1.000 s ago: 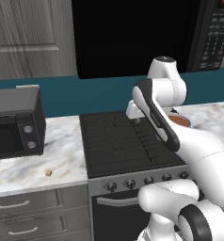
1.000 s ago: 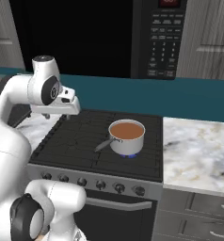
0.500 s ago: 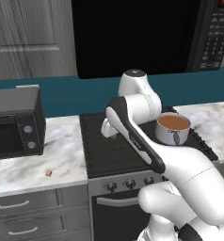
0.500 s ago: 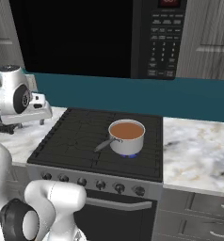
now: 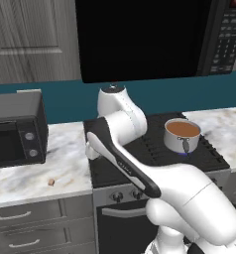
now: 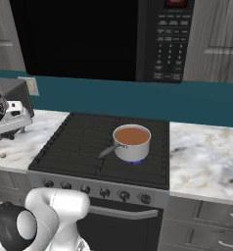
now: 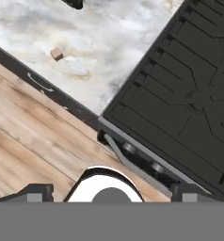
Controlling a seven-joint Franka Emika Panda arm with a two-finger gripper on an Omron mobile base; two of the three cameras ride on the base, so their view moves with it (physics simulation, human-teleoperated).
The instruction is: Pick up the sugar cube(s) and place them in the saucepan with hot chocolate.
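The white arm rises from the base at the near right of the left base view, folds over the left part of the stove (image 5: 154, 144), and bends at a rounded joint above the seam between stove and worktop (image 5: 65, 163). Its forearm slants down toward the near side, hiding the stove's left burners. In the right base view the gripper (image 6: 8, 128) sits at the far left edge, above the marble worktop and left of the stove, with much of the hand cut off by the frame. The hand view looks down from well above: the gripper's two dark tips stand at the far bottom corners, spread wide with nothing between them.

The sugar cube (image 5: 51, 182) lies alone on the worktop left of the stove, near the front edge; it is a tiny tan speck, and its shape shows best in the hand view. It also shows as a small dot in the right base view, below the gripper. The saucepan (image 6: 132, 142), holding brown liquid, sits on the stove's right side over a blue flame, with its short handle pointing near-left. A toaster oven (image 5: 16, 130) stands at the far left of the worktop in the left base view. The hand view adds the wooden floor (image 7: 34, 155) and the stove knobs (image 7: 128, 148) from above.
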